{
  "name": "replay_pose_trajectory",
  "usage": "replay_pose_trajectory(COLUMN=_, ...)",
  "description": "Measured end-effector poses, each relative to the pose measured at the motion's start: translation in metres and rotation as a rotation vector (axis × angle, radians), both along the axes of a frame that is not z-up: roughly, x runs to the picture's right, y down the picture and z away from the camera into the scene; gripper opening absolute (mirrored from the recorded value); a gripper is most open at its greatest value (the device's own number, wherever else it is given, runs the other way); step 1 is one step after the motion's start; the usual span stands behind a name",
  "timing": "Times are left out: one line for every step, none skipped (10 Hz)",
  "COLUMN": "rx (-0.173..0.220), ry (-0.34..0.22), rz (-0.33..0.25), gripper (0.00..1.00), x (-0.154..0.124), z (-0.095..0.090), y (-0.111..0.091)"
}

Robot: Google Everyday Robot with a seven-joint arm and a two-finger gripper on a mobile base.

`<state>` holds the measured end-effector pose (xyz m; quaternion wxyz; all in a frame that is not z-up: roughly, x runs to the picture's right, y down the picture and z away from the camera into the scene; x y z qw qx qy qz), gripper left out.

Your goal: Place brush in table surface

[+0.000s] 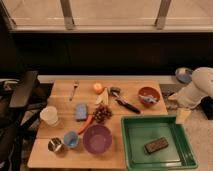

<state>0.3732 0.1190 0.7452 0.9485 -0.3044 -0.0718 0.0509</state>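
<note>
While the brush (126,103) lies on the table surface (62,102), the gripper (182,115) hangs off to its right

The gripper is in view past the table's right edge, just above the far right corner of the green tray (124,146), and it is open. The brush lies flat on the wood, well apart from the gripper. Its round head points toward the back and its black handle slants toward the tray, between the grapes (102,113) and the red bowl (149,95).
</note>
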Motion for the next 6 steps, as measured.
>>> replay_pose_trajectory(rx=0.0, ry=0.0, rz=0.0, gripper=0.8, x=0.0, z=0.0, y=0.0)
replay_pose_trajectory(rx=0.0, ry=0.0, rz=0.0, gripper=0.8, x=0.0, z=0.0, y=0.0)
replay_pose_trajectory(rx=-0.001, ry=0.004, rz=0.0, gripper=0.8, x=0.001, z=0.0, y=0.0)
replay_pose_trajectory(rx=0.01, ry=0.018, rz=-0.007, gripper=0.8, x=0.001, z=0.0, y=-0.001)
replay_pose_trajectory(rx=0.027, ry=0.037, rz=-0.018, gripper=0.8, x=-0.002, z=-0.001, y=-0.011)
replay_pose_trajectory(rx=0.043, ry=0.027, rz=-0.018, gripper=0.8, x=-0.011, z=0.001, y=-0.025)
